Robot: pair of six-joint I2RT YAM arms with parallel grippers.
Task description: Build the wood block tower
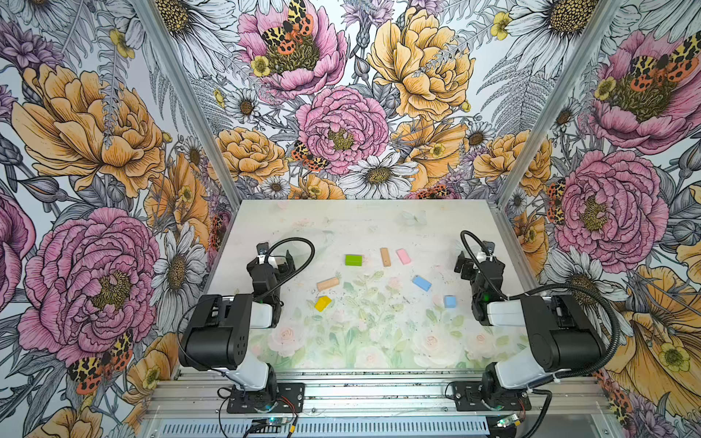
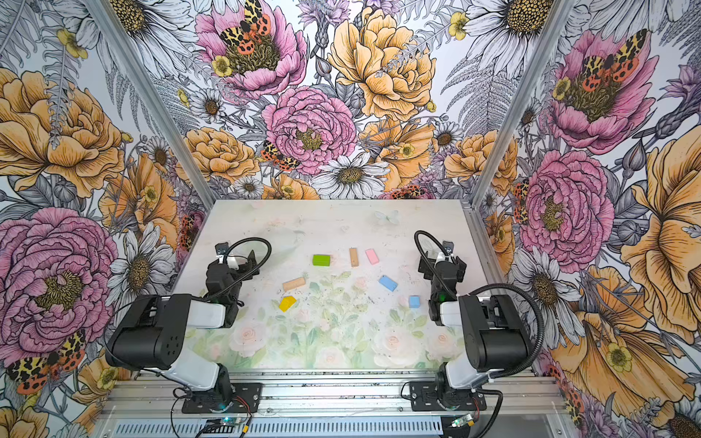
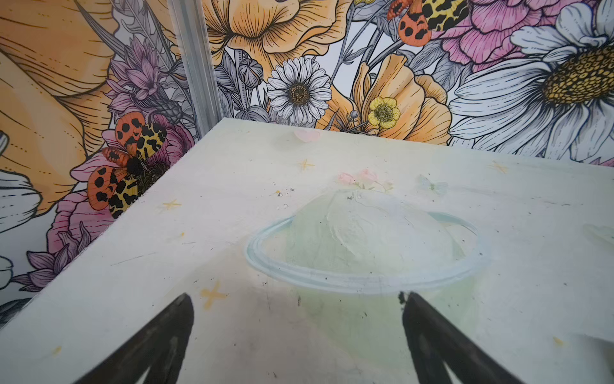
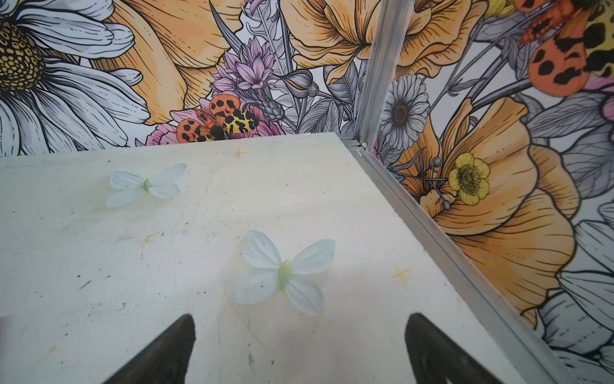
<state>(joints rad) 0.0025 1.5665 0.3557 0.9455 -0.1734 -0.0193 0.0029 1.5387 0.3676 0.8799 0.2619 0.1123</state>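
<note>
No legible text anywhere

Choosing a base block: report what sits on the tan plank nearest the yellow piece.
Nothing: the tan plank shows a bare upper face in both top views. It lies flat on the table, touching no other block; the patch beneath is covered.

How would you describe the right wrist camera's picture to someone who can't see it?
The right claw is wide open and empty over a pale table printed with two light blue butterflies. Bold floral wallpaper and a metal corner post rise behind.
</note>
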